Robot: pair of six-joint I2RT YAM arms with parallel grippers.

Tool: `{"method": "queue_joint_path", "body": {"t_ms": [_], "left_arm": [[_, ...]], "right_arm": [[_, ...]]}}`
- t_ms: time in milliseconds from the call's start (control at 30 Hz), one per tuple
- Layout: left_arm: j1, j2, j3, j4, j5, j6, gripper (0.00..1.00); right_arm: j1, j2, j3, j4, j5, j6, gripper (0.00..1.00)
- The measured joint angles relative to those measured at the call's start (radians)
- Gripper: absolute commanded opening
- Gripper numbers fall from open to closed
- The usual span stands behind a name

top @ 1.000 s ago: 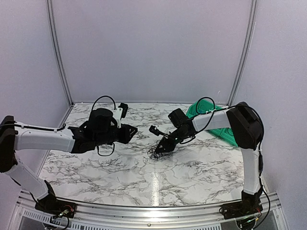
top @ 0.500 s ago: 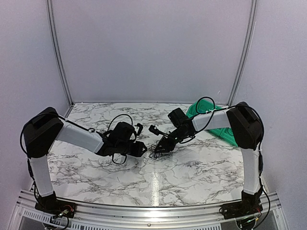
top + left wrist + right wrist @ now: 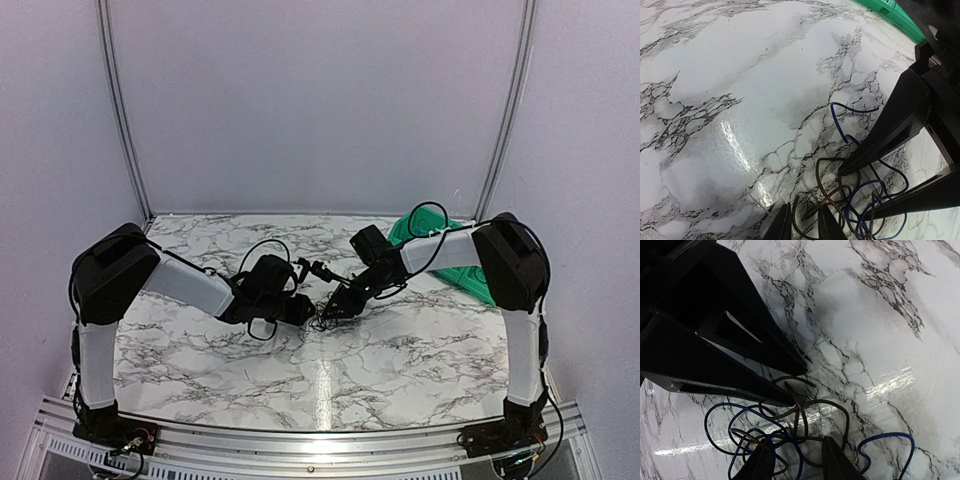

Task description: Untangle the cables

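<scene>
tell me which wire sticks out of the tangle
The blue wire: its end arcs out alone over the marble, while the dark wires stay looped together.

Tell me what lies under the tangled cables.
Only the marble table shows through the loops of the cables. The right end effector hides part of them.

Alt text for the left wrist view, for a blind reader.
Blue and brown cables lie loosely tangled on a marble table, the black fingers of the right gripper set among the loops. At the bottom, the left gripper stands slightly open around one brown strand.
</scene>
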Motion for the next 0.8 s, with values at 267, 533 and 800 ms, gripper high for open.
{"method": "queue_joint_path", "body": {"t_ms": [267,533,800], "left_arm": [[0.000,0.008,0.003,0.003,-0.080,-0.008,0.00],[0.021,-0.205,-0.206,0.062,-0.356,-0.034,0.00],[0.040,-0.508,-0.349,0.106,-0.565,0.033,0.00]], "right_arm": [[0.000,0.003,0.003,-0.003,0.000,0.000,0.36],[0.001,0.010,0.014,0.006,0.031,-0.001,0.35],[0.001,0.014,0.031,0.002,0.102,-0.014,0.29]]}}
